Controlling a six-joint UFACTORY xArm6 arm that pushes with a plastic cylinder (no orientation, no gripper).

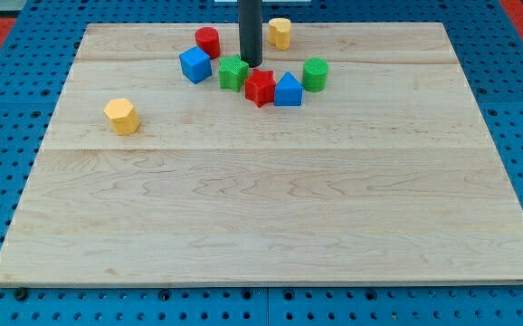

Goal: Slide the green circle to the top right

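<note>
The green circle (315,74) is a short green cylinder standing near the view's top, right of centre, on the wooden board (271,217). My tip (250,63) is down on the board to the circle's left, about seventy pixels away, between the green star (233,72) and the red star (260,87). A blue block (288,90) lies between my tip and the green circle, just below-left of the circle and almost touching it.
A red cylinder (208,42) and a blue cube (194,65) lie left of my tip. A yellow block (280,33) sits at the top edge, right of the rod. A yellow hexagon (121,116) lies alone at the left. Blue pegboard surrounds the board.
</note>
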